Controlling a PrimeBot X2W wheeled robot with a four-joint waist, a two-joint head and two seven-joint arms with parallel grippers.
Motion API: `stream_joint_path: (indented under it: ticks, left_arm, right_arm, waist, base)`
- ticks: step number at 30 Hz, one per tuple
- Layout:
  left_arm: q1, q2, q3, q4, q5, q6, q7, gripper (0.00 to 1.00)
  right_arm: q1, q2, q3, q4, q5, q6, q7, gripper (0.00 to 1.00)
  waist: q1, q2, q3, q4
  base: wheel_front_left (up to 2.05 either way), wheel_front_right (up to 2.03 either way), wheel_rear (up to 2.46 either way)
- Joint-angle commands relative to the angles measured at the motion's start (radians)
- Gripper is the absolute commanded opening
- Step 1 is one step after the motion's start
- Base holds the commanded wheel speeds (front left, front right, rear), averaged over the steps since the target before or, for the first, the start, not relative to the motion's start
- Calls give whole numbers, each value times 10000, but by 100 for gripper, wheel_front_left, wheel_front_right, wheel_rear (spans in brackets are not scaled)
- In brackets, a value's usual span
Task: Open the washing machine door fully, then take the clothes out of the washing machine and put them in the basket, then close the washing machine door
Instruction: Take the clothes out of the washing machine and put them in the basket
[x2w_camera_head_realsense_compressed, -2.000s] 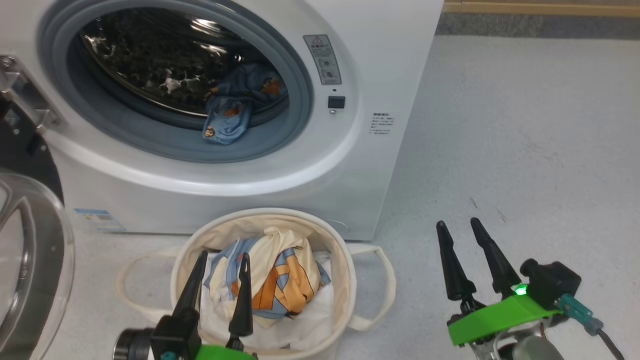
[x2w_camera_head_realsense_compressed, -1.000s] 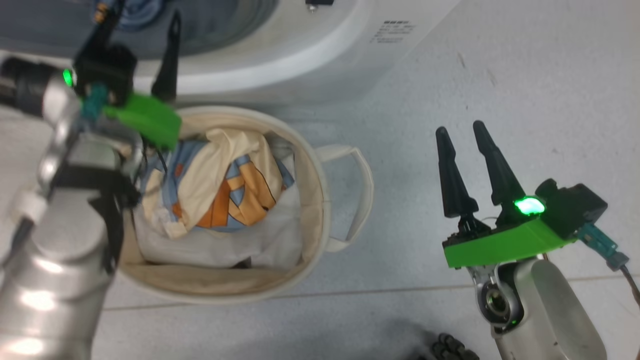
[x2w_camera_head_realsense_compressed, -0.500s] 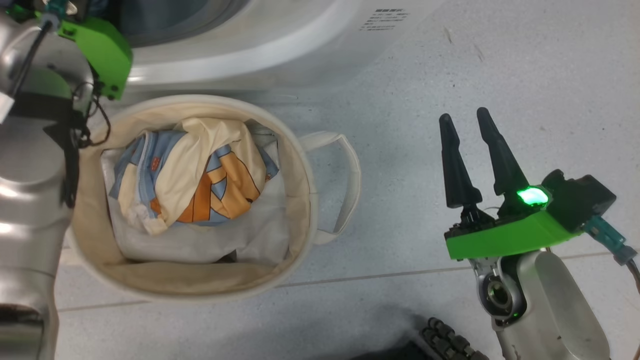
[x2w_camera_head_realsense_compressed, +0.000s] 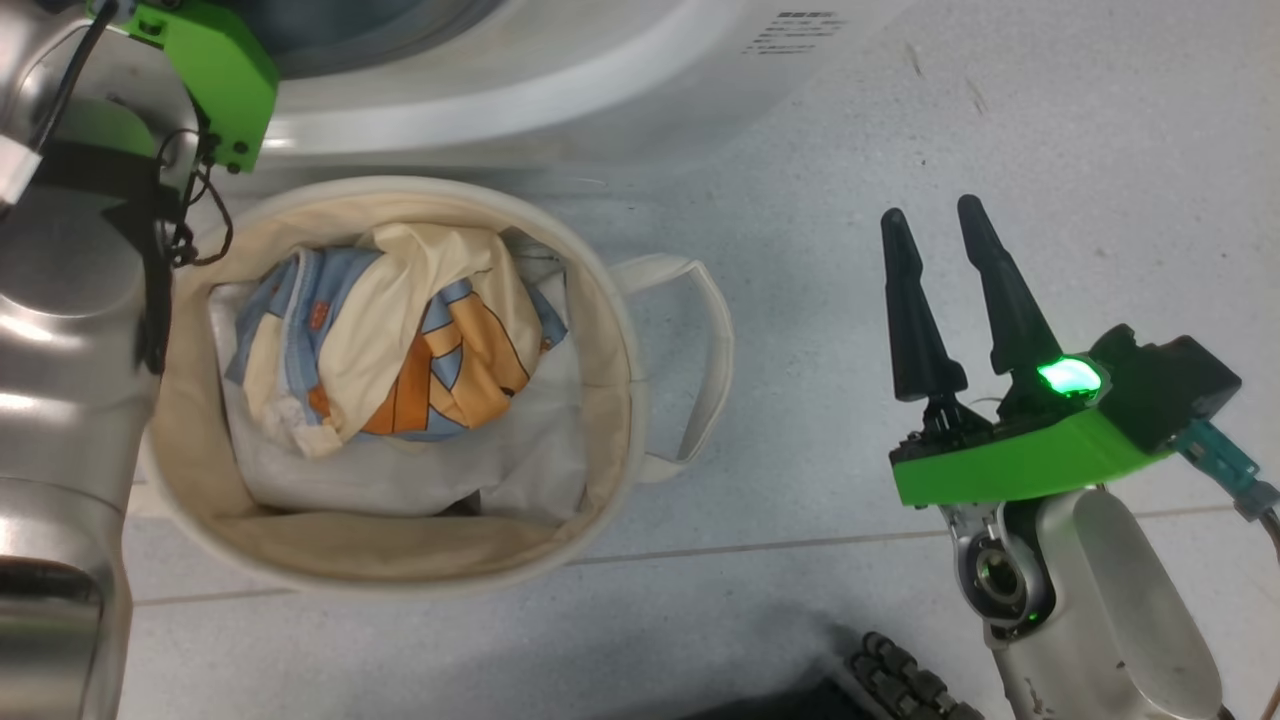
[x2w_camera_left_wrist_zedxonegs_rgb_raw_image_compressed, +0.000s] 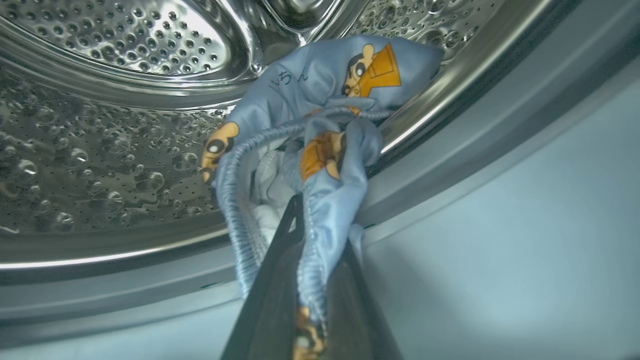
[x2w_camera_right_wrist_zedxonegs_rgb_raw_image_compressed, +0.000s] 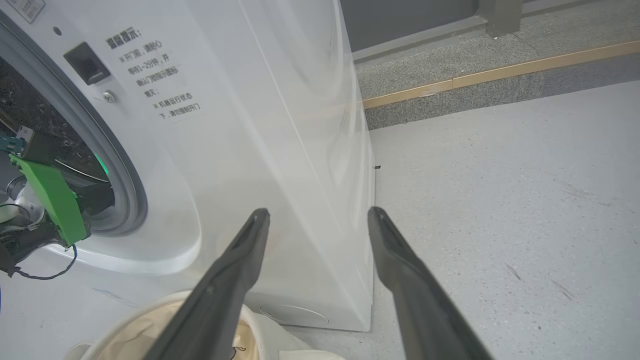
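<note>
Left hand (x2w_camera_left_wrist_zedxonegs_rgb_raw_image_compressed: 320, 225) now tight — blue clothes (x2w_camera_left_wrist_zedxonegs_rgb_raw_image_compressed: 320, 85)

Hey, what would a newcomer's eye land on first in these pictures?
A blue garment with orange cartoon prints, pinched in the left pincer at the perforated steel drum's mouth. Next, the round cream canvas basket, holding a cream, blue and orange garment; the right pincer hangs open beside it.

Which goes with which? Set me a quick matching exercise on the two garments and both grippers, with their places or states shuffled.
Things:
1. blue cartoon-print garment
2. cream garment with blue and orange blocks
3. left gripper
4. right gripper

Places or states:
A. open, over the floor
B. in the basket
C. at the drum lip
D. shut on a garment

Pairs: 1-C, 2-B, 3-D, 4-A
</note>
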Motion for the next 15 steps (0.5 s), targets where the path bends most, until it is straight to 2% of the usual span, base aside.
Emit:
stream_joint_path:
  ticks: [1,4,9,13,15]
  left_arm:
    - [-238,383,142,-92,-65,139,-230,0]
    - [-219,332,125,-19,-95,254,-541,0]
    - [20,205,290,-137,-352,688,-1743,0]
    - [555,22,508,-1039,-664,1126,-2344,0]
    - [1005,-38,554,-2007,-787,1251,-2387,0]
  right_arm:
    - [59,-4,164,-324,-128,6,-120,100]
    - [59,-4,136,-330,-163,6,-120,100]
    - [126,-4,68,-287,-301,6,-120,100]
    - [241,-4,35,-184,-462,6,-120,100]
    - [309,-4,16,-140,-529,6,-120,100]
  waist:
    - [-1,-1,-52,57]
    - [-1,-1,-141,122]
    - [-1,-1,-530,289]
    - [-1,-1,-1021,469]
    - [-1,-1,-1308,569]
  base:
    - [0,0,0]
    - [0,0,0]
    - [0,0,0]
    - [0,0,0]
    - [0,0,0]
